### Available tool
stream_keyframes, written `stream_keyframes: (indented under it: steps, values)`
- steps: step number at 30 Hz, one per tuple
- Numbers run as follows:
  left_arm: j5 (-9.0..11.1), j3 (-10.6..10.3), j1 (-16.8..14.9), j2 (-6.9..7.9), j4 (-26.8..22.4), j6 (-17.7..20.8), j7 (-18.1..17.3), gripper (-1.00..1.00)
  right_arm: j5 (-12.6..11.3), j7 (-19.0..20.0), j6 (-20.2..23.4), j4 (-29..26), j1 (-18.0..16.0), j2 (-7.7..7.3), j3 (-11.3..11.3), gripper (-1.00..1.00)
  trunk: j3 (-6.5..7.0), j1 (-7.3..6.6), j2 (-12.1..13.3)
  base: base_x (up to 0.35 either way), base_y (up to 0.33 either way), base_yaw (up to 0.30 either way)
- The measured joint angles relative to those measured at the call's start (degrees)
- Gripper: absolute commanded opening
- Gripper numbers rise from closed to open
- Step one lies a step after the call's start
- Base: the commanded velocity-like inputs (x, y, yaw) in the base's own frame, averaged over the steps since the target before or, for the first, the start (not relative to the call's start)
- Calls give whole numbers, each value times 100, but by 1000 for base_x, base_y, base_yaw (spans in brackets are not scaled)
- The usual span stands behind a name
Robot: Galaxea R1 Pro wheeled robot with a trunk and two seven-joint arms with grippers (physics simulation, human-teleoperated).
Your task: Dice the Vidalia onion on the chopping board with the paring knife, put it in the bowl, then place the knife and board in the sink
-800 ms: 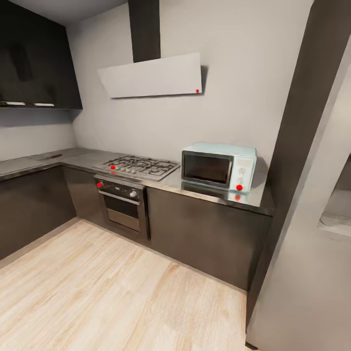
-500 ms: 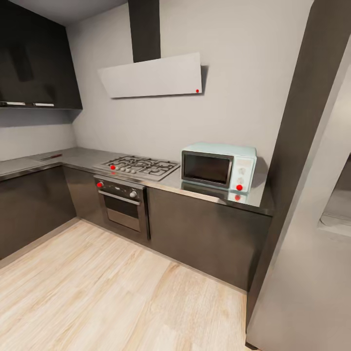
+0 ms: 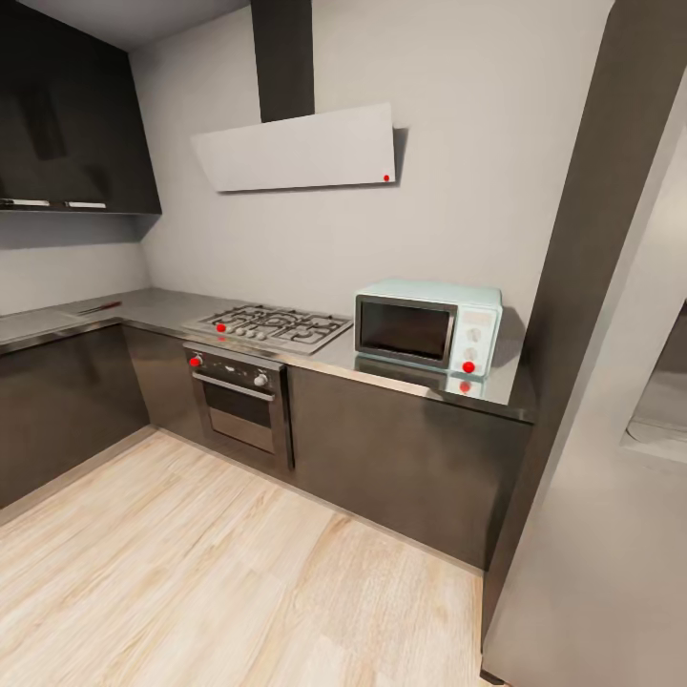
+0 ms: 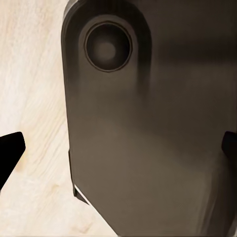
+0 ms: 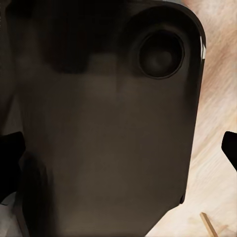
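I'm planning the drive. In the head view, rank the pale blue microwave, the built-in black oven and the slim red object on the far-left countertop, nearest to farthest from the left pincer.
The left pincer hangs low beside the robot's base.
1. Pale blue microwave, ahead right.
2. Built-in black oven, ahead centre.
3. Slim red object, far-left countertop corner.

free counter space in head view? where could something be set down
Bare countertop lies between the left corner and the gas hob; a thin red-handled item, too small to identify, lies near the corner. A narrow strip separates hob and microwave. Past the microwave, only a short end patch before the dark column. The hob itself is crowded with grates.
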Motion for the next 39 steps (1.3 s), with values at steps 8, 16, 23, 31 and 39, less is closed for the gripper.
stream_keyframes:
  steps: [8,16,23,31,39]
  values:
    - [-2,2,0,21,-72,-5,-1,100,0,-5,0,-1,0,4,-8,100,0,0,0,4,29,0]
    - [-3,3,0,66,-121,-4,0,100,0,-6,0,0,0,4,-2,100,0,-2,0,130,227,0]
    - [-3,3,0,89,-124,-4,-1,100,-1,-6,-104,-3,0,6,-8,100,0,-2,0,201,235,0]
    - [-3,3,0,96,-124,-6,-1,100,-2,-6,-119,-3,0,12,-8,100,0,-2,0,189,180,0]
    - [-3,3,0,107,-124,-6,-1,100,-3,-6,-135,-4,0,13,-8,100,0,0,0,19,17,0]
